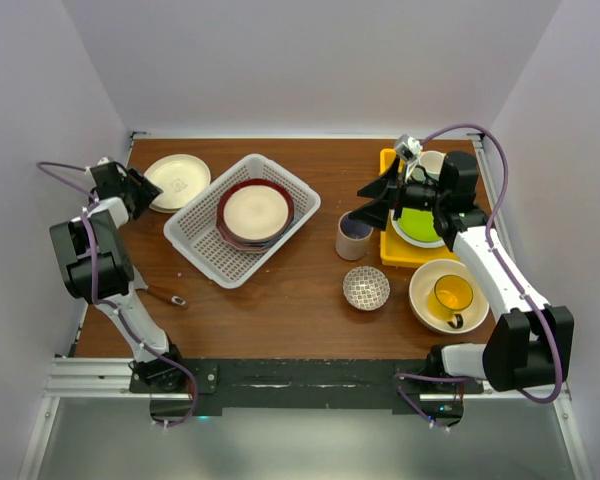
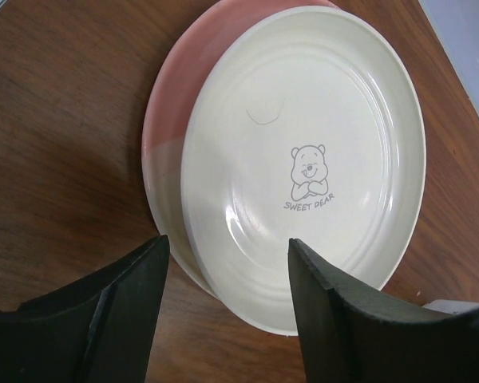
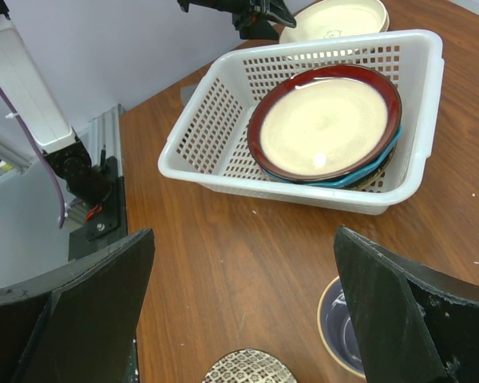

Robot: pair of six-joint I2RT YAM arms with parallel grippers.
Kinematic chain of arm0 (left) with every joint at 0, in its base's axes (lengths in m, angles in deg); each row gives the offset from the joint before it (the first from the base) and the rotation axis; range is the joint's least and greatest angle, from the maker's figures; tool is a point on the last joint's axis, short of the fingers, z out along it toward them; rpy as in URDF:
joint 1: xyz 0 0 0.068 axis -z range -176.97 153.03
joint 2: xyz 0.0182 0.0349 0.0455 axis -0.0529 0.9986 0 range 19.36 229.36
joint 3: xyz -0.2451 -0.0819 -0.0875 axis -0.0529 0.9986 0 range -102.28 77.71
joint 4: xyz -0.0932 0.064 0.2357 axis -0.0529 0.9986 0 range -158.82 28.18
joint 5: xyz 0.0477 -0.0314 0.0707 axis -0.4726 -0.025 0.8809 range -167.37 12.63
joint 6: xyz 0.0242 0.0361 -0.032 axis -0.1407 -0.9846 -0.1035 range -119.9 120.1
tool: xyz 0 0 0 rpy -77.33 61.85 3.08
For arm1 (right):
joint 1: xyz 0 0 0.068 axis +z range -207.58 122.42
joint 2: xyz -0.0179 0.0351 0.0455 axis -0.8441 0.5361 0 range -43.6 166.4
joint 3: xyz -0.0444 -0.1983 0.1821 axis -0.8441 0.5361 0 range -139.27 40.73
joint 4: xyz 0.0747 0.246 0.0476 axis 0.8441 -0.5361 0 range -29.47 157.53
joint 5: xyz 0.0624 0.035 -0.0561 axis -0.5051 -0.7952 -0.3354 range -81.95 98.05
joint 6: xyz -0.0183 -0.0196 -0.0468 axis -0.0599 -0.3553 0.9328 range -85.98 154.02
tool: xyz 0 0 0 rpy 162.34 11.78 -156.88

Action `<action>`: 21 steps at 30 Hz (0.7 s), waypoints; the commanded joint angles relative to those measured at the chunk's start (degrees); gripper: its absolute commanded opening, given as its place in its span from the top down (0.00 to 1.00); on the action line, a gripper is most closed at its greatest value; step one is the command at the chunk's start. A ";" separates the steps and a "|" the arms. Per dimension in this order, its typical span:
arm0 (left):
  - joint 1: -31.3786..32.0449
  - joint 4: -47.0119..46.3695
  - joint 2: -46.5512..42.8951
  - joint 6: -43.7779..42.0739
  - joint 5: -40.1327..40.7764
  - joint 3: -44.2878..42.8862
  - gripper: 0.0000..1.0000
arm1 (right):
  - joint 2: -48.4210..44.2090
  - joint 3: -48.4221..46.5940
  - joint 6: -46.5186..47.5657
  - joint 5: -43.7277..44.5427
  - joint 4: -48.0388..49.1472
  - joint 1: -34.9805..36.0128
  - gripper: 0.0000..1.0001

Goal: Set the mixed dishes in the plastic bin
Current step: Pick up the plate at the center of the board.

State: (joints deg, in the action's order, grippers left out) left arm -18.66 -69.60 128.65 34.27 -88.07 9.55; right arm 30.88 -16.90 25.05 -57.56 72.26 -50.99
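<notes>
Roughly mid-table (image 1: 290, 290) sits the bin (image 1: 208, 245), with plates (image 1: 255, 213) stacked inside. A cream plate (image 2: 303, 159) lies outside on a pink one (image 2: 168, 120), under the left gripper's (image 2: 227, 247) wide-spread fingers. The right gripper (image 3: 241, 235), even wider, hovers by a mug (image 3: 343, 335).

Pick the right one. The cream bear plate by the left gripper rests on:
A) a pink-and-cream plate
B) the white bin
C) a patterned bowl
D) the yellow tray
A: the cream bear plate lies on a pink-and-cream plate, whose rim shows at its left.
</notes>
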 commanded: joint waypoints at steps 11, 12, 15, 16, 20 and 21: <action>-0.54 -0.54 3.38 -1.57 -0.37 -4.88 0.46 | -1.00 -0.21 0.18 -1.11 1.42 -0.79 0.02; -0.54 -0.37 3.82 -1.57 -0.38 -5.05 0.47 | -1.09 -0.29 0.18 -1.19 1.42 -0.70 0.02; -0.54 -0.54 4.78 -1.57 -0.37 -5.49 0.51 | -1.00 -0.29 0.10 -1.19 1.42 -0.88 0.02; -0.46 -0.54 5.05 -1.48 -0.55 -5.75 0.54 | -1.00 -0.29 0.10 -1.19 1.42 -0.96 0.02; -0.54 -1.07 6.28 -1.13 -1.43 -6.19 0.63 | -1.09 -0.29 0.10 -1.19 1.42 -1.05 0.02; -0.54 -1.16 6.45 -1.13 -1.43 -6.19 0.67 | -1.00 -0.38 0.10 -1.19 1.42 -1.14 0.02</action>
State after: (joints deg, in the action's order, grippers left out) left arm -18.70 -69.10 133.94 33.70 -88.61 5.77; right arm 30.88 -16.90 25.02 -57.56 72.26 -51.67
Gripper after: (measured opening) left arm 0.386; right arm 0.983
